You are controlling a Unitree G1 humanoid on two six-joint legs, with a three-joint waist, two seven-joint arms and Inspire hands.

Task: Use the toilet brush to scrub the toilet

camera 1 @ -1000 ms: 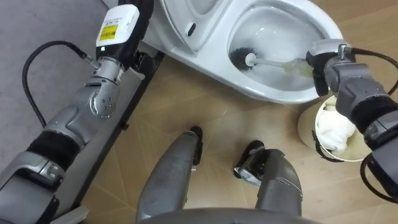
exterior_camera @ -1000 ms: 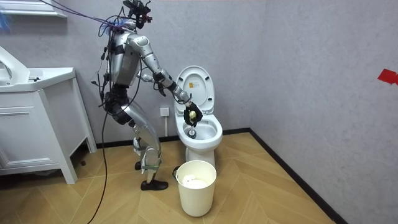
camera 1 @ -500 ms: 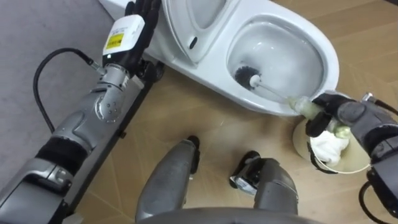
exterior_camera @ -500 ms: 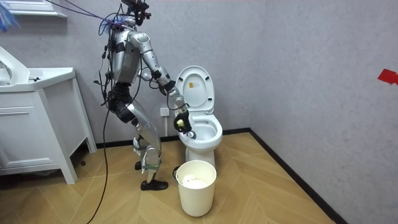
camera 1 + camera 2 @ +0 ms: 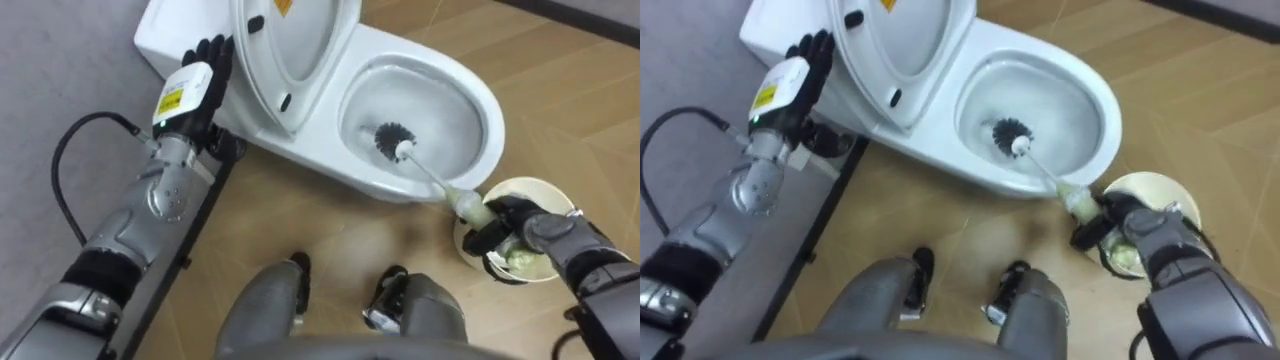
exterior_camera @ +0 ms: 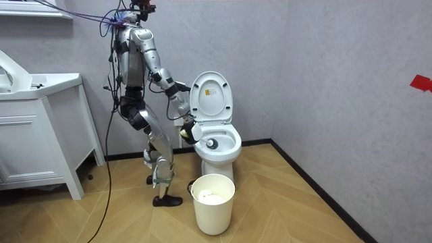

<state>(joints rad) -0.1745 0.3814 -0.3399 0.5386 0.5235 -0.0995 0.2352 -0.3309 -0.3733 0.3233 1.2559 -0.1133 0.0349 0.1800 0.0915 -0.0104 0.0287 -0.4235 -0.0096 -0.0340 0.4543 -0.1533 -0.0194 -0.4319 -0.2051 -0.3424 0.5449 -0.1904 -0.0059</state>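
— Where's the toilet brush [image 5: 424, 170] at the moment?

— In the toilet [image 5: 487, 104]. Its dark bristle head [image 5: 392, 140] sits down inside the bowl [image 5: 450, 115], about the middle of it. The pale shaft slants up and out over the rim on the robot's side, towards the front edge of the bowl.

— Which hand has it?

— The right hand [image 5: 508, 226]. Its fingers are curled tight round the thick end of the handle, just outside the rim and low down, right above the bucket [image 6: 214, 202].

— What bucket?

— A white one on the floor [image 6: 290, 202], just off the front edge of the toilet. There's something white lying in it; I can't tell what.

— And the other hand?

— The left hand [image 5: 203, 68] is up by the tank [image 5: 165, 38], at the corner where the tank meets the raised lid [image 5: 295, 45]. Its dark fingers are straight and lie close together, in the air over the tank's corner, holding nothing.

— The lid's up, then?

— Yes, standing upright against the tank.

— How is the robot placed?

— On its feet beside the toilet, between it and the white cabinet [image 6: 40, 135], leaning its upper body towards the bowl with both arms reaching that way.
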